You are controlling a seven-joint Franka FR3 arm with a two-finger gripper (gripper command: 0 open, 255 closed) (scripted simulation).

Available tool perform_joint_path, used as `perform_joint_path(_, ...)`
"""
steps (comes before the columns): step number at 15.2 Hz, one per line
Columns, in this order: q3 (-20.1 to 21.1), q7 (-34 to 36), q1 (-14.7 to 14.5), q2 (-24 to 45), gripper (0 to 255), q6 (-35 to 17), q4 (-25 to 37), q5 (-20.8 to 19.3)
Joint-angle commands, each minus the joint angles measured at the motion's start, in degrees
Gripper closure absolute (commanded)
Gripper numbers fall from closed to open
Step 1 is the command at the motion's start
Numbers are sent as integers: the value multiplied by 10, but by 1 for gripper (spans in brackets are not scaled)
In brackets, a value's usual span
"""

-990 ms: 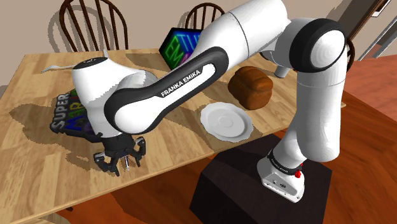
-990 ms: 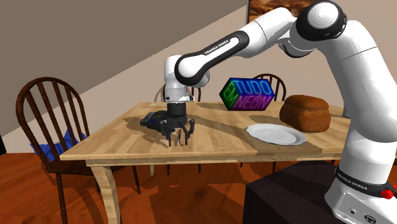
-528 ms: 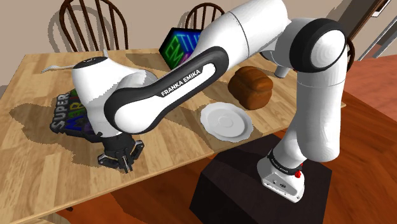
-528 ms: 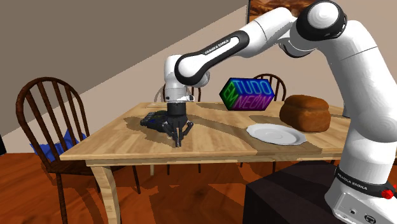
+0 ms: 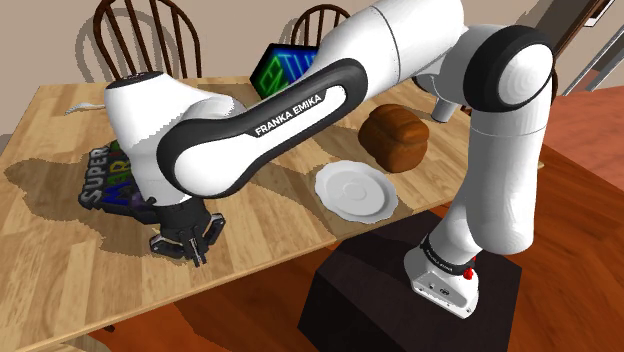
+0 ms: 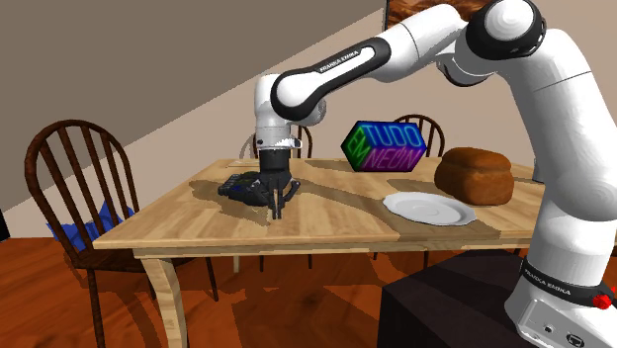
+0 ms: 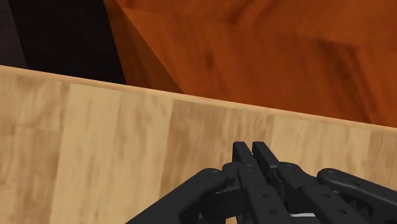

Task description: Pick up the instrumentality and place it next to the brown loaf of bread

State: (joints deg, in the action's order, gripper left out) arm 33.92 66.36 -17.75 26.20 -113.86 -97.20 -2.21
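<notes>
The small silvery tool [image 5: 198, 258] sits pinched at the tips of the end effector [image 5: 192, 250], whose black fingers [image 7: 243, 154] are pressed nearly together just above the bench [image 5: 60, 250] near its front edge, well apart from the brown bread [image 5: 395, 137] and the white plate [image 5: 352, 190].

Bright, directional light is falling from above in every view. The white robot arm [image 5: 400, 40] is casting a broad dark shadow with stepped edges across the light wooden table [image 5: 285, 205], toward the shoulder view's left. Soft grey shading is rounding the arm's shells. In the wrist view, the black two-finger gripper [image 7: 252, 153] is catching only faint highlights, and the orange-brown floor [image 7: 286, 57] is glowing warmly.
</notes>
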Motion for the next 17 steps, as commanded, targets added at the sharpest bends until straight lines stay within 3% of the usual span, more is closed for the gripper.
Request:
perform_joint_path(1,2,0,1,-6,255,13,7,3)
perform_joint_path(17,13,5,5,-40,255,122,87,20)
